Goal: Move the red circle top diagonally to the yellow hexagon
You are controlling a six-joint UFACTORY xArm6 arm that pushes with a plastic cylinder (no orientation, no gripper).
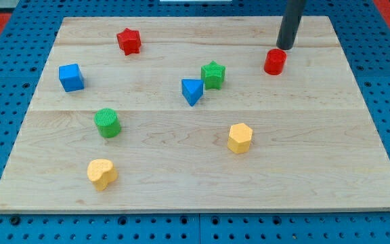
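Tip just above-right of red circle, touching or nearly.
No hand, bare rod: my tip (285, 47) off-centre on red circle (274, 62); push may skid it off-line, missing yellow hexagon (240, 137), or bump green star (213, 74).

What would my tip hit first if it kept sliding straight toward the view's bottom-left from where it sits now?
Probably the red circle: my tip sits just above and to the view's right of it, nearly touching. Beyond it that line runs roughly toward the yellow hexagon, though depth is hard to judge.
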